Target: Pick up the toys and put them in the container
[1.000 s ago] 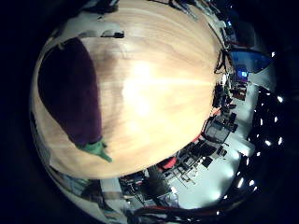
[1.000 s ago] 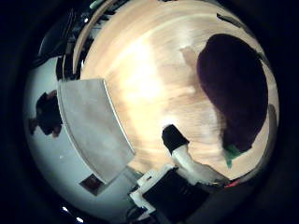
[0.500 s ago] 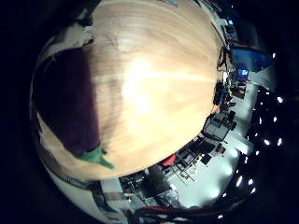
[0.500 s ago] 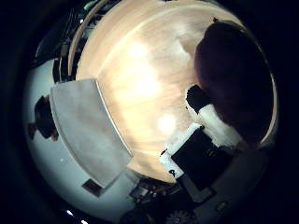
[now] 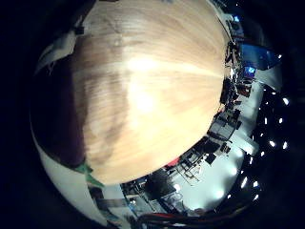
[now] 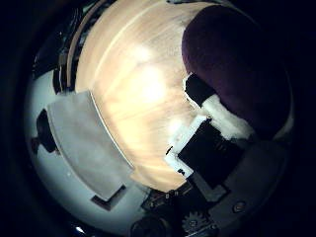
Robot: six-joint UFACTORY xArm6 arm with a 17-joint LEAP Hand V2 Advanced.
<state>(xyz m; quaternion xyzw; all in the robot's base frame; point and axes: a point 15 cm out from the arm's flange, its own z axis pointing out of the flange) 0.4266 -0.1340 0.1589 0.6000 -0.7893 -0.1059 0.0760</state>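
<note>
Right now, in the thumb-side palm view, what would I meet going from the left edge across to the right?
Grey container → bare wooden table → robot hand, its finger against the toy → dark purple eggplant toy.

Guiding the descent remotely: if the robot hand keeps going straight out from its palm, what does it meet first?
Most likely the purple eggplant toy, which looms large by the robot hand, one finger already at its edge. The wooden table lies beneath; depth is unclear.

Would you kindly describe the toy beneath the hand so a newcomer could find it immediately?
Start at the wooden table. Near its edge, under the hand, lies a toy eggplant. Its dark purple body and green stem make it unmistakable.
</note>
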